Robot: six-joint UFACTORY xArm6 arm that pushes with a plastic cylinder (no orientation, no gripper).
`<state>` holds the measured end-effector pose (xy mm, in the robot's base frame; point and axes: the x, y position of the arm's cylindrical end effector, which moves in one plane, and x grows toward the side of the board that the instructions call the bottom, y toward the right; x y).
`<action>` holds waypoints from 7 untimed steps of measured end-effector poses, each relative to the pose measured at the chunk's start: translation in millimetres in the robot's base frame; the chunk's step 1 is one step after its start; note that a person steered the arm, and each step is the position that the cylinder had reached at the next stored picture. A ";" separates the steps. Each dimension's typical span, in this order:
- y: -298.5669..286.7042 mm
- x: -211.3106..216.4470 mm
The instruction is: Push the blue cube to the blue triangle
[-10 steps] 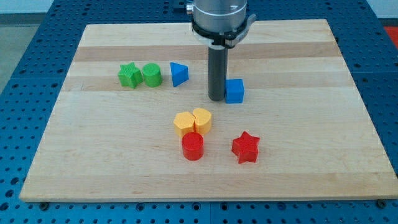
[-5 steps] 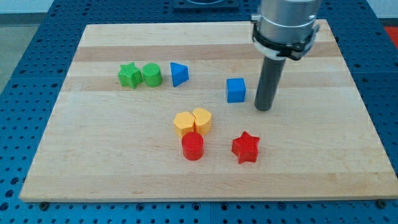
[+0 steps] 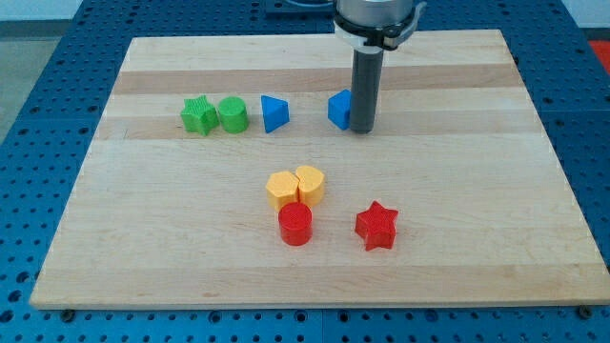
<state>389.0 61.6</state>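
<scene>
The blue cube (image 3: 338, 109) lies on the wooden board's upper middle, partly hidden by my rod. My tip (image 3: 362, 130) rests on the board right against the cube's right side. The blue triangle (image 3: 274, 113) lies to the cube's left, with a gap of about one block width between them.
A green star (image 3: 197, 115) and a green cylinder (image 3: 232, 114) lie left of the triangle. Two yellow blocks (image 3: 296, 186), a red cylinder (image 3: 295, 224) and a red star (image 3: 376, 226) lie toward the view's bottom. The board's top edge (image 3: 238, 40) is near.
My tip went from the cube's left side around to its right, then moved left and up against it. The cube has shifted left and up, toward the triangle.
</scene>
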 end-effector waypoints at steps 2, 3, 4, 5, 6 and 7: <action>39.3 -51.5; 34.6 -43.5; 33.3 -13.8; 22.9 -3.8; 24.1 -16.1; 25.6 -31.4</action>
<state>357.5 87.2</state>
